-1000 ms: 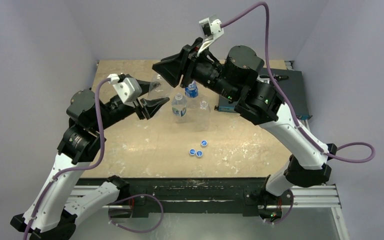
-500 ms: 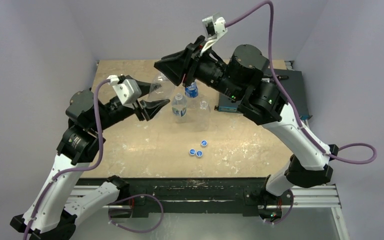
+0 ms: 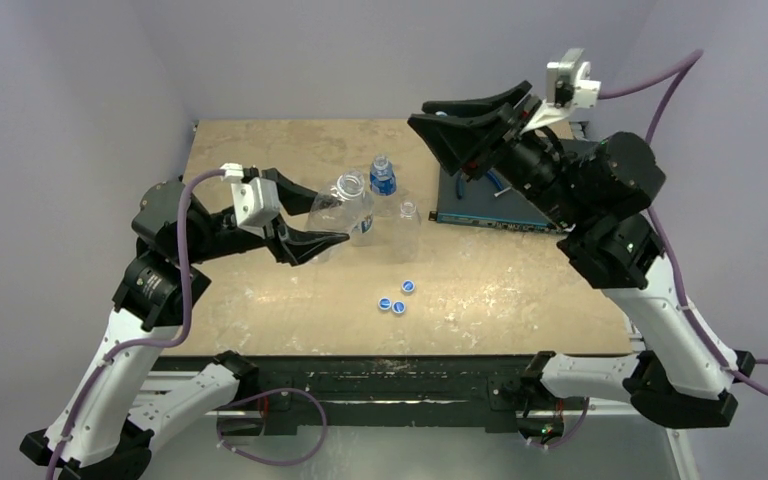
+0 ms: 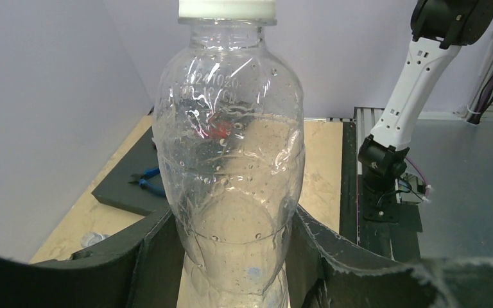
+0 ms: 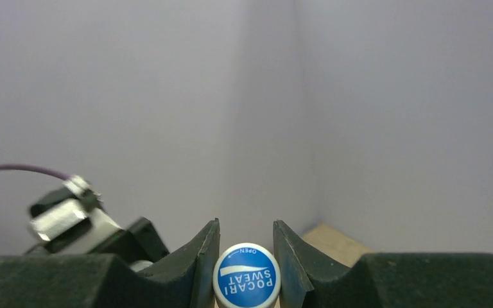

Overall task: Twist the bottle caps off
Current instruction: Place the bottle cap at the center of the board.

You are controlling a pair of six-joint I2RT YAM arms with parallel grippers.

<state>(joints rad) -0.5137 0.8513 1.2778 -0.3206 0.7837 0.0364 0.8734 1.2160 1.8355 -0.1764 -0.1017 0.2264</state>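
Tabletop (image 3: 520, 280): pliers (image 4: 144, 181) on equipment box (near bottles (image 3: 407, 228)).

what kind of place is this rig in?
Probably a robotics lab cell: left arm and right arm bolted to a metal frame, scuffed wooden tabletop boxed in by plain walls, pliers on a dark equipment box.

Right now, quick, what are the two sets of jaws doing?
Left gripper: jaws shut on a clear bottle.
Right gripper: jaws shut on a blue cap.
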